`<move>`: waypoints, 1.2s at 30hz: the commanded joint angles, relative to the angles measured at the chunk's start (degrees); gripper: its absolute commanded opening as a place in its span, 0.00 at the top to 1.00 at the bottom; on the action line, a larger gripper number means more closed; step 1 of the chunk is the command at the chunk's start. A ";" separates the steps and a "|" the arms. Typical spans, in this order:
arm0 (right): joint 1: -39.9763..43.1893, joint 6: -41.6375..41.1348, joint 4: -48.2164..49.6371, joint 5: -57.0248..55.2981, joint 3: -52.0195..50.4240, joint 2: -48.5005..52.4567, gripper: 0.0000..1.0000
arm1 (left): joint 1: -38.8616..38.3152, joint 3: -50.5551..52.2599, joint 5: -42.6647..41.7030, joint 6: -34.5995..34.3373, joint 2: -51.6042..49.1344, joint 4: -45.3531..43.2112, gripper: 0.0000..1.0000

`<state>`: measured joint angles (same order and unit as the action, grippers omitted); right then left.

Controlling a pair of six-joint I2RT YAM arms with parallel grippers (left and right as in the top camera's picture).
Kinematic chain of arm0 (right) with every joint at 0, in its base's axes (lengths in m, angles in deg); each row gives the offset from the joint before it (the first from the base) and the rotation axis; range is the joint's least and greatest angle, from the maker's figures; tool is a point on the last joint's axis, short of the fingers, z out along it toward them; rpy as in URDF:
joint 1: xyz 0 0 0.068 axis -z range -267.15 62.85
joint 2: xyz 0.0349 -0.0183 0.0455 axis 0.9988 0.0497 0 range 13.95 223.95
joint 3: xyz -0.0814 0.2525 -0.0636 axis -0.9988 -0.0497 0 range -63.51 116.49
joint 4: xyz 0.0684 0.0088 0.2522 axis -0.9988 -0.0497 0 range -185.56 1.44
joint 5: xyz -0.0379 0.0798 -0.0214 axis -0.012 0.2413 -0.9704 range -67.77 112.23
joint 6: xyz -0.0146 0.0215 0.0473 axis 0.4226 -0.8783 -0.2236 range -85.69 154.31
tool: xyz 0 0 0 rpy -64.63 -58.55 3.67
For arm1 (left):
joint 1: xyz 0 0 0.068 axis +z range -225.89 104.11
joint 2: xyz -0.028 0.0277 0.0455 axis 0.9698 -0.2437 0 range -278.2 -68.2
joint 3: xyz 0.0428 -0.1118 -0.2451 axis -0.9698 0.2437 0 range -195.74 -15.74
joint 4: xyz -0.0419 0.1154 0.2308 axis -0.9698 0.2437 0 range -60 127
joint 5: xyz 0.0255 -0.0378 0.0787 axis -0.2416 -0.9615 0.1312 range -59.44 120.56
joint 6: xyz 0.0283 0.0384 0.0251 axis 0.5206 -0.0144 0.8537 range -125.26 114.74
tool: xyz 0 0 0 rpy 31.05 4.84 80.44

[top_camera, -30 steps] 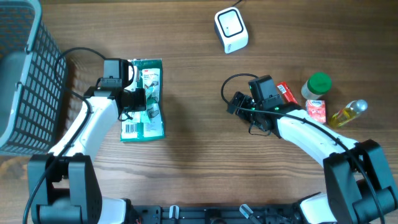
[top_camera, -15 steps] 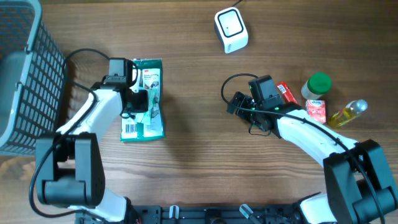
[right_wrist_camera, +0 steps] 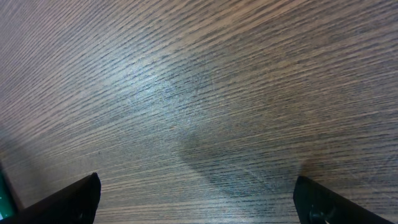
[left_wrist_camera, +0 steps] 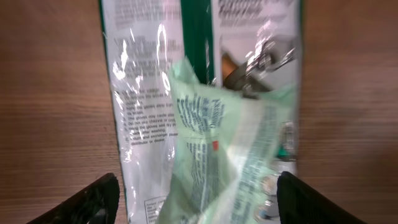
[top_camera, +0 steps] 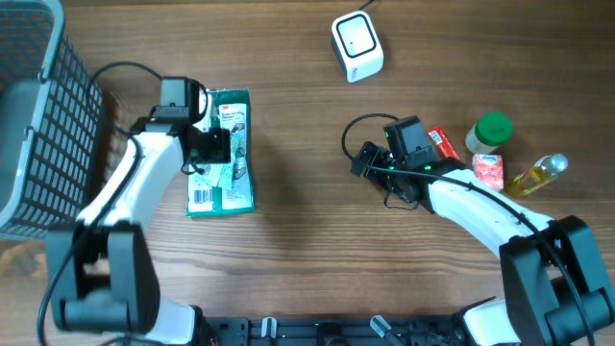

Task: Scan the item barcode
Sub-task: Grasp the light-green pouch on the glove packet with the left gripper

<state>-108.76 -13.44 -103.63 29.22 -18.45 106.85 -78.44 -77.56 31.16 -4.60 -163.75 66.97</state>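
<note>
The item is a green and white plastic packet (top_camera: 223,154) lying flat on the wooden table at the left, with its barcode label (top_camera: 200,199) face up at the near end. My left gripper (top_camera: 219,146) hovers over the packet's middle. In the left wrist view the left gripper (left_wrist_camera: 196,182) is open, one finger on each side of the crinkled packet (left_wrist_camera: 205,124), gripping nothing. The white scanner (top_camera: 356,44) stands at the far centre. My right gripper (top_camera: 363,159) is open over bare wood (right_wrist_camera: 199,112), right of centre, with nothing between its fingers.
A dark wire basket (top_camera: 38,115) fills the far left. Behind the right arm stand a red box (top_camera: 443,143), a green-capped jar (top_camera: 491,133), a small pink carton (top_camera: 489,169) and a yellow oil bottle (top_camera: 538,175).
The left gripper has opened from a near-shut pinch on the packet and shifted slightly toward the far side. The packet lies where it was. The right arm has not moved.
</note>
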 commanded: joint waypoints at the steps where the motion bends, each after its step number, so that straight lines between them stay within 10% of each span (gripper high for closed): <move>1: -0.20 -0.44 0.07 -1.42 1.05 0.52 0.00 | 0.48 -1.49 -1.01 0.00 2.91 0.13 0.24; 7: -0.20 -0.42 0.02 -1.42 1.05 0.52 0.00 | 2.58 0.17 -4.48 -0.02 -4.07 0.85 0.47; 13: -0.20 -0.44 0.04 -1.42 1.05 0.52 0.00 | 6.16 0.33 -11.04 0.00 -8.81 0.55 0.48; 18: -0.20 -0.44 0.04 -1.42 1.05 0.52 0.00 | 6.64 -0.37 -13.27 -0.02 -8.13 0.66 0.87; 36: -0.17 -0.24 -0.55 5.09 1.05 0.52 0.00 | -3.80 3.19 -23.52 -26.18 6.43 0.11 0.96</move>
<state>-108.76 -13.44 -103.18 32.10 -18.45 106.85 -77.81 -78.87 9.43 -22.54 -155.20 69.73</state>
